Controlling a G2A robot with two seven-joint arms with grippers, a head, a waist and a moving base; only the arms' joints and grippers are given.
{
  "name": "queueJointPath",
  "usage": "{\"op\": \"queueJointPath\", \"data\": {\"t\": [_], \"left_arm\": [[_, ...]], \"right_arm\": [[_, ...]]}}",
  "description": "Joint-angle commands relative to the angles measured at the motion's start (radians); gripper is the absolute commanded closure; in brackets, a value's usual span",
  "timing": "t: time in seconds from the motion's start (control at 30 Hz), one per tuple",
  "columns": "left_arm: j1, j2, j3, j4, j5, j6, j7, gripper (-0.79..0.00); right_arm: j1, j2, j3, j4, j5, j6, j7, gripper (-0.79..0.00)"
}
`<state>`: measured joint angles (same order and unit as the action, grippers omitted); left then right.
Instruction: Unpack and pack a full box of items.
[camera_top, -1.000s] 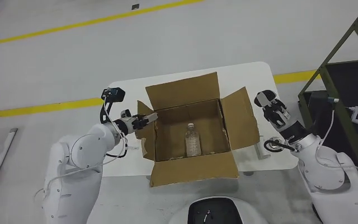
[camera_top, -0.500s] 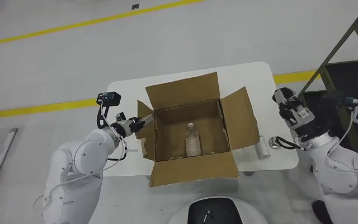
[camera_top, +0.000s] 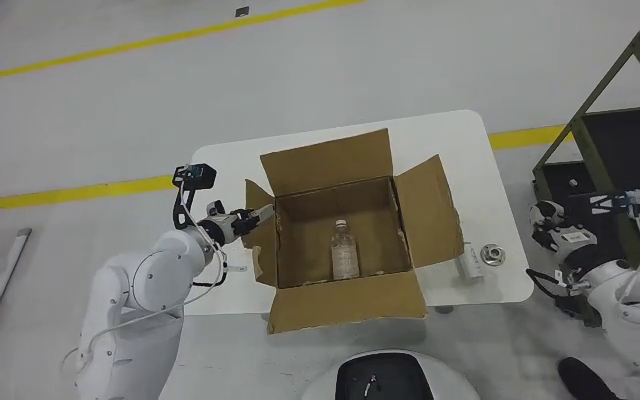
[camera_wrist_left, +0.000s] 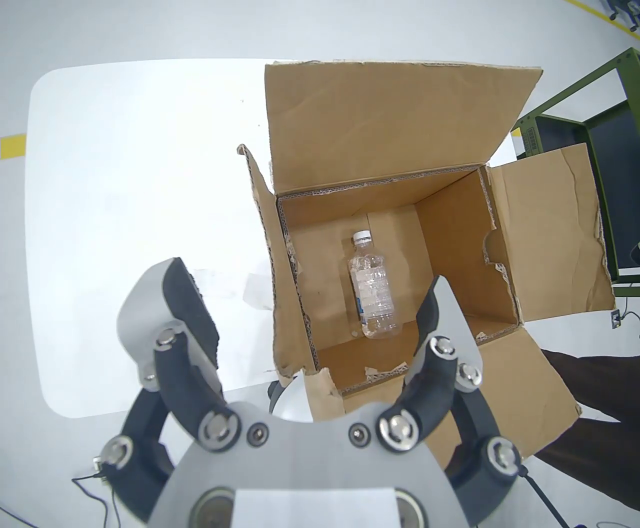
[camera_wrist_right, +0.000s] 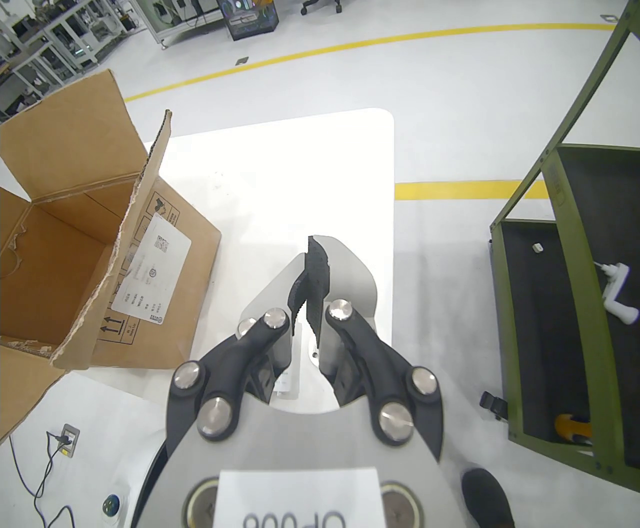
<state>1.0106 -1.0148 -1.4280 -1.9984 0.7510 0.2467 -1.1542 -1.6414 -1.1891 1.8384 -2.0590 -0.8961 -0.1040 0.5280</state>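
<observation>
The bottle (camera_wrist_left: 372, 295) was seen lying inside the box (camera_top: 330, 165); the left gripper (camera_top: 265, 213) was held spread beside a torn flap (camera_wrist_left: 286, 300), liable to be snagged on entry; the right gripper (camera_wrist_right: 311, 260) was pinched together, empty.

Right end effector (camera_wrist_right: 311, 272) closed by right edge of white table (camera_wrist_right: 300, 165), away from open box (camera_wrist_right: 90, 150)

The cardboard box (camera_top: 325, 163) stands open at the top, with its back, right and front flaps folded outward. Its floor is taken up along the middle by a lying water bottle (camera_top: 345, 253), and bare cardboard is left on both sides. The ragged left flap (camera_top: 263, 262) stands nearly upright between the spread left hand (camera_top: 266, 211) and the interior. Bare bench (camera_top: 440, 135) is seen behind the box. A small white item (camera_top: 468, 265) and a round metal piece (camera_top: 490, 254) lie just beside the right flap.
</observation>
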Motion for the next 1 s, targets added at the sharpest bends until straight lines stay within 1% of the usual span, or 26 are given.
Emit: {"op": "queueJointPath", "data": {"t": [0.0,0.17,0.2,0.37,0.47,0.53,0.63,0.97], "left_arm": [[0.000,0.000,0.000,0.000,0.000,0.000,0.000,-0.785],[0.000,0.000,0.000,0.000,0.000,0.000,0.000,-0.785],[0.000,0.000,0.000,0.000,0.000,0.000,0.000,-0.785],[0.000,0.000,0.000,0.000,0.000,0.000,0.000,-0.785],[0.000,0.000,0.000,0.000,0.000,0.000,0.000,-0.785],[0.000,0.000,0.000,0.000,0.000,0.000,0.000,-0.785],[0.000,0.000,0.000,0.000,0.000,0.000,0.000,-0.785],[0.000,0.000,0.000,0.000,0.000,0.000,0.000,-0.785]], "right_arm": [[0.000,0.000,0.000,0.000,0.000,0.000,0.000,0.000],[0.001,0.000,-0.002,-0.002,0.001,-0.002,-0.003,0.000],[-0.004,0.000,-0.011,0.000,-0.004,-0.004,0.017,0.000],[0.018,0.000,-0.038,-0.023,-0.087,0.166,0.144,0.000],[0.051,0.002,-0.069,-0.027,-0.147,0.267,0.277,0.000],[0.083,0.003,-0.098,-0.034,-0.175,0.313,0.372,0.000],[0.126,0.006,-0.139,-0.027,-0.226,0.317,0.455,0.000],[0.126,0.006,-0.139,-0.027,-0.226,0.317,0.455,0.000]]}}
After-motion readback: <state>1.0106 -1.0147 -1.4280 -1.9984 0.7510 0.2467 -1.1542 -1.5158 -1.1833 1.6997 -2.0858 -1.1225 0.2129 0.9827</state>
